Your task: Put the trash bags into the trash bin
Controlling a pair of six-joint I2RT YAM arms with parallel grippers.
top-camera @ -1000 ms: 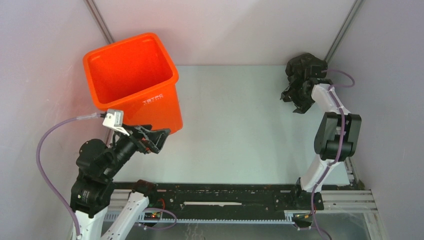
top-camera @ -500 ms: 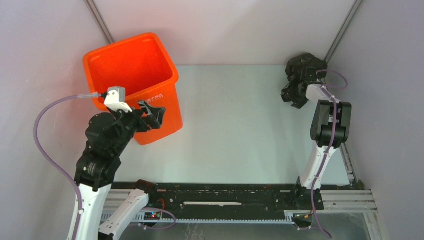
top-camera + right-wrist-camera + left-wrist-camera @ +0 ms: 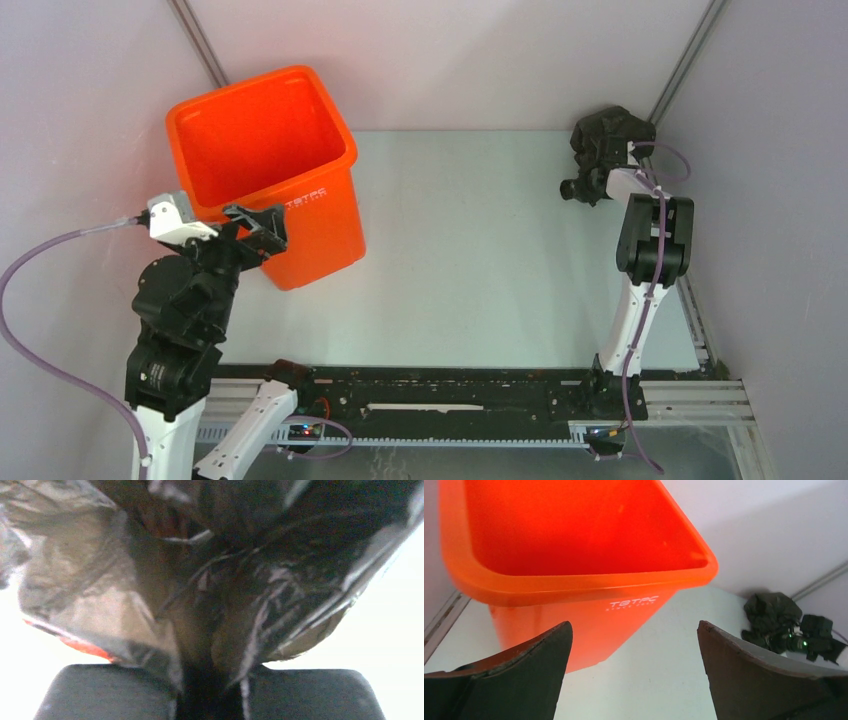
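pale matte table (image 3: 480, 260) between plain white walls (image 3: 450, 60): in its far right corner sits the black trash bag (image 3: 200, 580), thin glossy crumpled film. right gripper (image 3: 207, 695) is pinched tight on its fold. smooth orange trash bin (image 3: 320, 225), square with rolled rim, stands far left; left gripper (image 3: 257, 222) beside it gapes wide, holding nothing.

White lettering (image 3: 634, 601) resembling "TBTPC" is being displayed mid-frame on the trash bin (image 3: 574, 582); the smaller line beneath is unreadable.
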